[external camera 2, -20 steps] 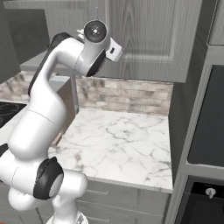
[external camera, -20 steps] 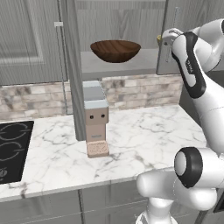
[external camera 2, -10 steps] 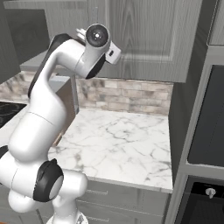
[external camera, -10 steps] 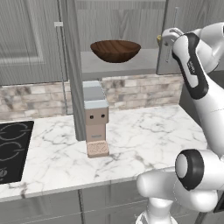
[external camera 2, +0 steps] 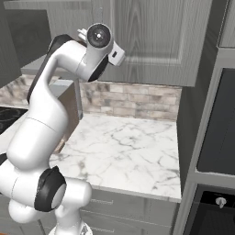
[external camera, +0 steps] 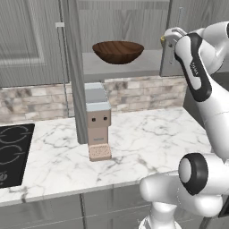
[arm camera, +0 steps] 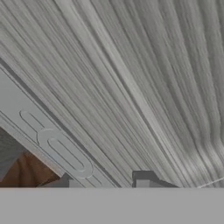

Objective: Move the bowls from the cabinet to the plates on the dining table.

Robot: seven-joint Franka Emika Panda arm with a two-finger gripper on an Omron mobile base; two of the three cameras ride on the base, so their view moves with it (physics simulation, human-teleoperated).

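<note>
Okay - wooden bowl (external camera: 118, 51) is sitting on the open shelf of the wall cabinet (external camera: 125, 69), upright, above the coffee machine (external camera: 97, 120) that is standing on the marble counter (external camera: 147, 138). The gripper (external camera: 166, 39) is hanging to the right of the bowl, well apart from it, close against the right cabinet door (external camera: 169, 62), near its slim handle (external camera: 180, 15). Finger state - cannot tell; the hand view is giving only two dark tips low against the grey door panel, and whether anything is between them is not clear. Judging the bowl: rigid, light, not fragile, but the smooth curved wall is looking slippery. Best hold is probably pinching the near rim, one finger inside and one outside.
</note>
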